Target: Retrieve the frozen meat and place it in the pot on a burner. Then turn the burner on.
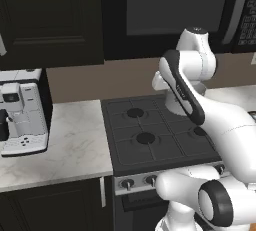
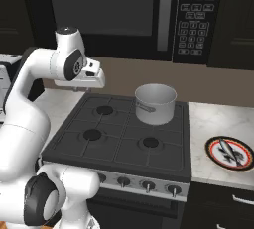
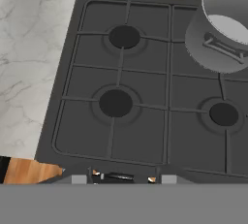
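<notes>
- Right base view: the pot [image 2: 156,103] is a plain silver-grey metal cylinder with a small side handle, upright on the back right burner [image 2: 157,119] of the dark stove [image 2: 119,143]
- Black grates run in straight bars over round black burner caps; the tabletop [image 2: 218,124] is pale veined marble
- A round plate [image 2: 229,153] with a red rim lies right of the stove
- White arm bends high over the stove's back left, hand pointing down
- Gripper jaws: I cannot tell how wide they stand
</notes>
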Tool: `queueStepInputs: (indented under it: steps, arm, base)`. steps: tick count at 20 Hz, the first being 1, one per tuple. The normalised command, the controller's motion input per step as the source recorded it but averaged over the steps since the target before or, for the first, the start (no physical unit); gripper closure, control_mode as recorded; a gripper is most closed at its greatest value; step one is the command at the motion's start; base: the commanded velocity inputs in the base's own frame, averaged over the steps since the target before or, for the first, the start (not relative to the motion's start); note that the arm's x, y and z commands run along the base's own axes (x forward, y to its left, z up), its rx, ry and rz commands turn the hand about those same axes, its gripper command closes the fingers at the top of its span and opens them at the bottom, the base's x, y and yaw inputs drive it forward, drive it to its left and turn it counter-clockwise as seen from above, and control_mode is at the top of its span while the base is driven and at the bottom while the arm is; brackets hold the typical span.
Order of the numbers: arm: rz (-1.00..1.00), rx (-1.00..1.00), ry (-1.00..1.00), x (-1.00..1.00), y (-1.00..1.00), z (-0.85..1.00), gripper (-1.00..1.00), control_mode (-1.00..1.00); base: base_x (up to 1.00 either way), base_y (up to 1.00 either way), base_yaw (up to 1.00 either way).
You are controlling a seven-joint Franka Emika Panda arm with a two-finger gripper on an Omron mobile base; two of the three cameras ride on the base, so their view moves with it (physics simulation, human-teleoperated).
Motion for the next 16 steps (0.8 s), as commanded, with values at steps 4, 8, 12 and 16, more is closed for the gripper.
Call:
queueStepInputs:
  steps: [4,8,12,16]
  arm:
    - [0.0,0.0,0.0,-0.02,-0.11,-0.03,-1.0,-1.0]
    - [0.0,0.01,-0.02,-0.23,-0.43,-0.02,-1.0,-1.0]
    - [0.0,0.01,-0.03,-0.25,-0.46,0.0,-1.0,-1.0]
    - [0.0,0.01,-0.03,-0.24,-0.41,0.0,-1.0,-1.0]
  base:
    - [0.0,0.0,0.0]
    - [0.0,0.0,0.0]
    - [0.0,0.0,0.0]
    - [0.0,0.0,0.0]
